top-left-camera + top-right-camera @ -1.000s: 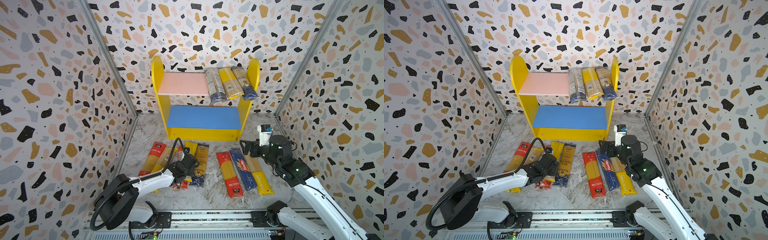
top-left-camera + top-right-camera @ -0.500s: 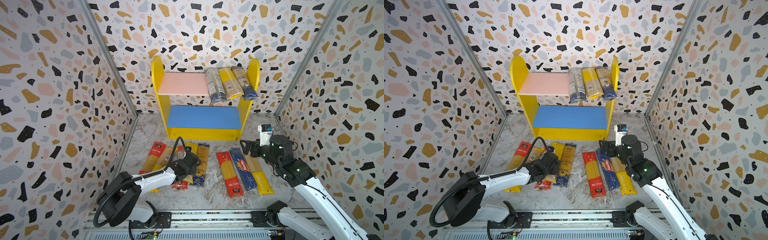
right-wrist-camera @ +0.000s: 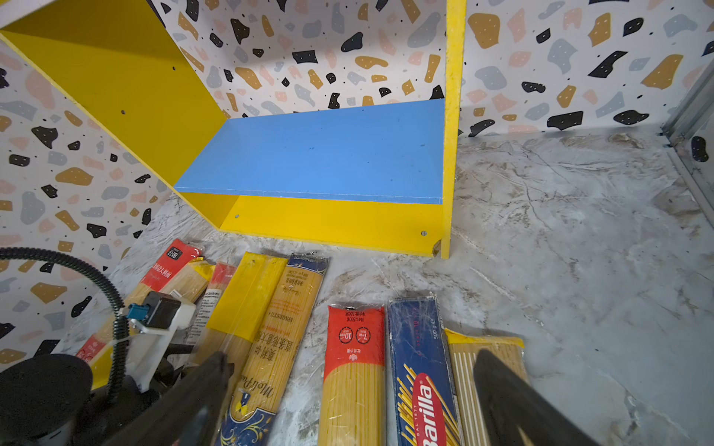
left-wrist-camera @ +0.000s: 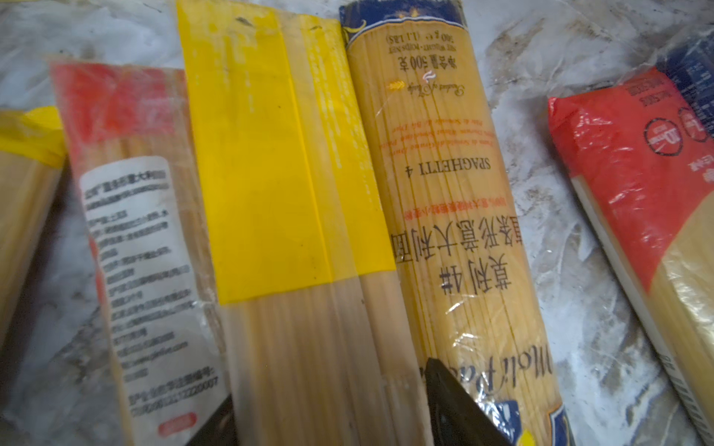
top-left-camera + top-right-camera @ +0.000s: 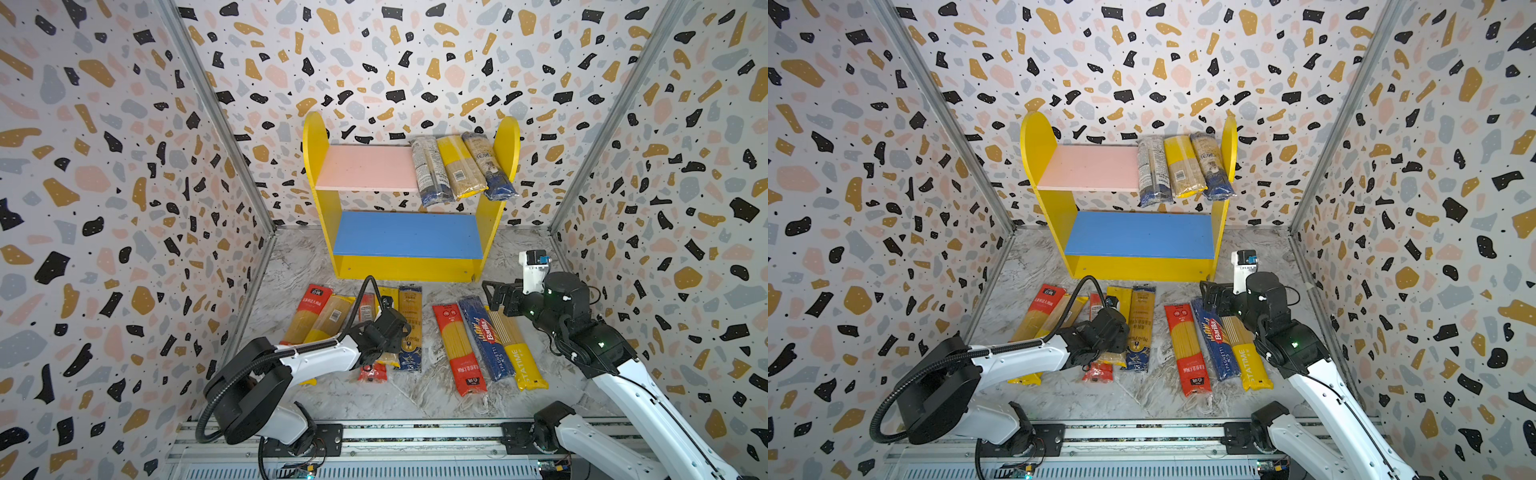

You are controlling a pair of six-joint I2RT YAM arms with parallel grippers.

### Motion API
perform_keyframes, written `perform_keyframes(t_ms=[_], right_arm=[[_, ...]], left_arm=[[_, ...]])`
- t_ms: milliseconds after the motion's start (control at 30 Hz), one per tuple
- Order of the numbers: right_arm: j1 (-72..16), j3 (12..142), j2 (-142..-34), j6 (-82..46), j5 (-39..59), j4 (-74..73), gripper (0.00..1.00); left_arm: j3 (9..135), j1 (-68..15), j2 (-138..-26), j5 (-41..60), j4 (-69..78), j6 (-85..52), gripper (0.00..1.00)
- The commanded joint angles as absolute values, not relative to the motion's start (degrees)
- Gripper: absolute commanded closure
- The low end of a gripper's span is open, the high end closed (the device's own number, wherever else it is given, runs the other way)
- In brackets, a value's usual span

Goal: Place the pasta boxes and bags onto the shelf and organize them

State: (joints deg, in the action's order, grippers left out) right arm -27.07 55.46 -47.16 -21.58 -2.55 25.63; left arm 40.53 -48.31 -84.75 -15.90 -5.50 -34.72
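Opening from a near-closed setting within the last second, the left tool now stands with its jaws parted just wider than the clear spaghetti pack with the broad yellow band, one black finger along each long side; the pack lies flat on the grey marbled bench, so treat it as straddled, not gripped. Against the earlier top views, the left arm has shifted slightly along the row, as have the clear pack and its two neighbours, while the other five packs on the bench, the right arm and the shelf contents are unchanged. This indicates pre-grasp alignment: closing and lifting remain to be done. The navy-ended pack marked SPAGHETTI 4 touches the target on one side and the red-ended pack with a white label lies just beside the other, so a finger may snag neighbouring film. The right tool hangs fully open and empty above the far ends of the blue Barilla pack and its neighbours. The yellow-sided two-tier wooden shelf carries three packs at the right end of its pink upper board; the blue lower board is bare.
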Motion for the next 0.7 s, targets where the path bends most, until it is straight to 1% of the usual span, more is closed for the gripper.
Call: perform_keyframes(t_ms=[0,100,200,400,533,667], right_arm=[[-27.1,56.0,-45.8,-21.8,-2.9,26.1,0.01],[-27.0,56.1,-45.1,-21.7,-3.4,26.8,0.01],[-27.0,56.3,-44.8,-21.4,-3.7,27.4,0.01],[-27.0,56.3,-45.1,-21.2,-3.7,27.2,0.01],[-27.0,55.8,-45.4,-21.3,-2.9,26.1,0.01],[-27.0,55.7,-45.3,-21.4,-2.8,25.8,0.01]], left_arm=[[44.2,-50.4,-88.2,-11.4,-0.6,-35.3,0.38],[45.4,-51.2,-90.8,-11.4,-0.2,-35.4,0.36],[44.7,-51.2,-91.1,-13.7,-1.3,-35.6,0.34],[38.9,-50.2,-85.3,-17.9,-4.2,-35.9,0.25],[33.6,-47.3,-79.9,-17.6,-4.5,-36.2,0.24],[31.2,-45.9,-76.3,-17.7,-5.9,-35.9,0.23]])
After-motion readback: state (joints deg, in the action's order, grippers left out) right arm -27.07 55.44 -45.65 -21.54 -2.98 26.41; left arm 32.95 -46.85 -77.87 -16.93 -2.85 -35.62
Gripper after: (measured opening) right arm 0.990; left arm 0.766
